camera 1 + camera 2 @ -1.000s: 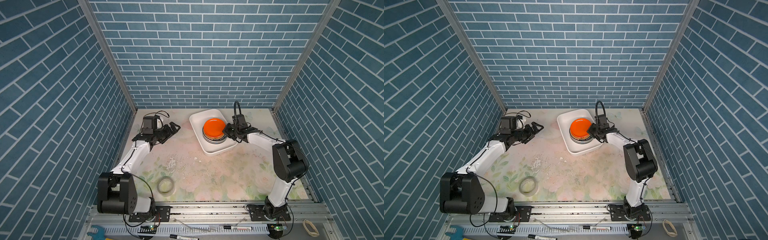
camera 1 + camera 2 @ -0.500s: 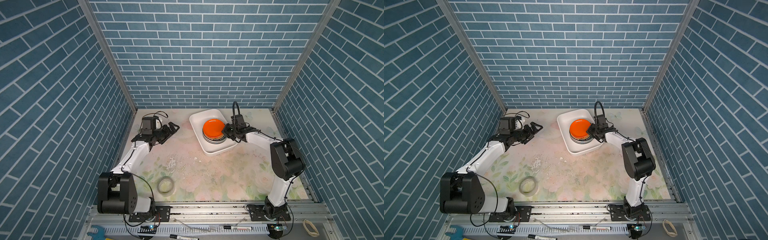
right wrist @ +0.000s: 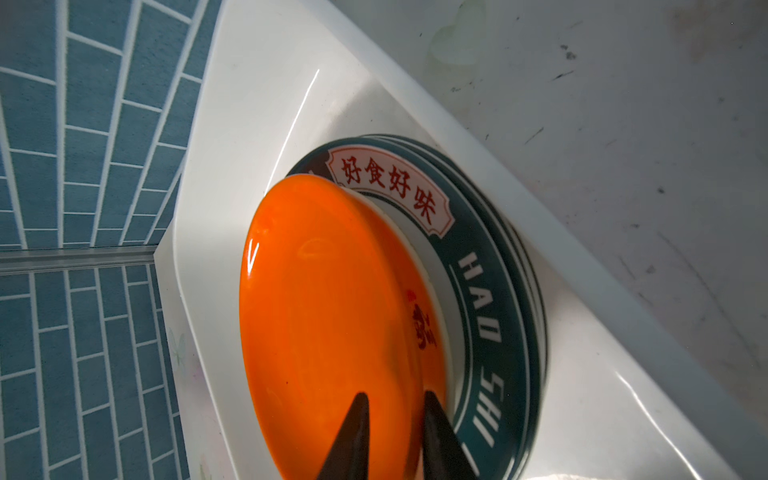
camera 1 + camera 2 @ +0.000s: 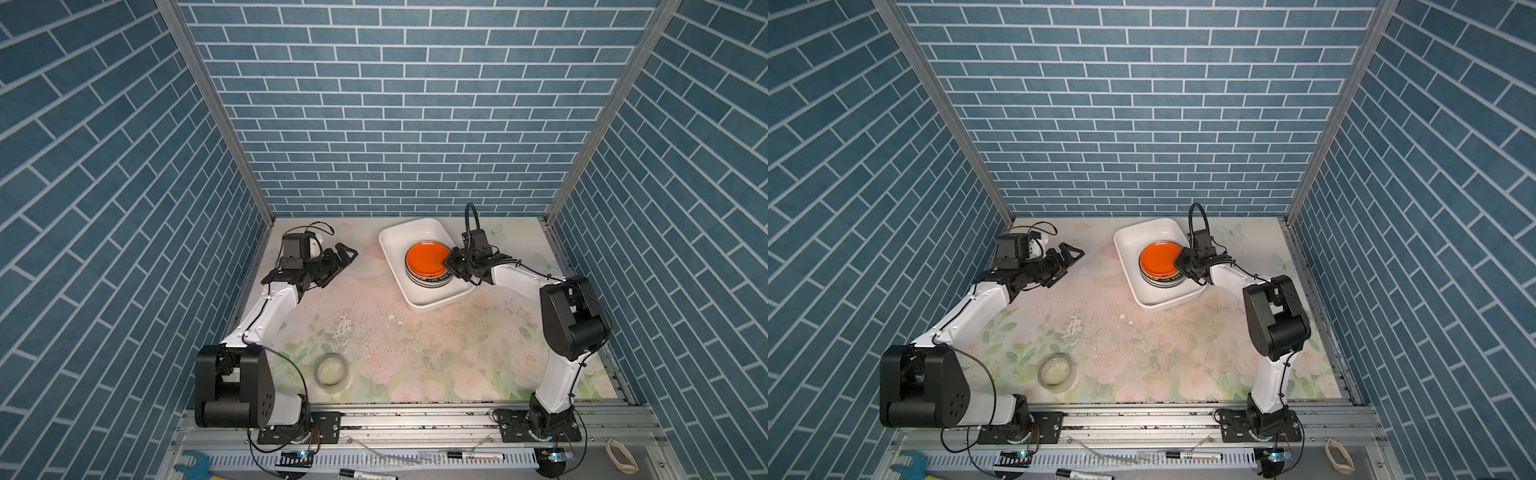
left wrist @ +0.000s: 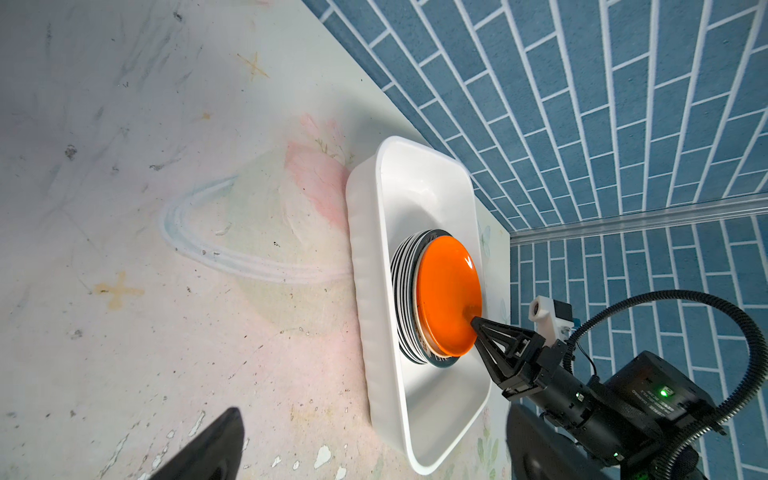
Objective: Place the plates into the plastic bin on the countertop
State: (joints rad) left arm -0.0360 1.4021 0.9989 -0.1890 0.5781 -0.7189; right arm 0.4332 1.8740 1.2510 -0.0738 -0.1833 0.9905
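1. Plates (image 4: 432, 283): stacked inside your plastic bin (image 4: 409, 232), far side of the countertop (image 4: 415, 332); orange plate (image 4: 426, 259) topmost.
2. Right gripper (image 3: 395, 401): jaws narrowly parted astride the orange plate's rim; you cannot tell whether it pinches.
3. Left gripper (image 4: 348, 249): spread wide, empty, well apart from your bin.

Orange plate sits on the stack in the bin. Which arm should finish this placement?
Right. The right pincer straddles the rim of the orange plate on the stack in the plastic bin; the left pincer hangs open over the countertop, well apart.
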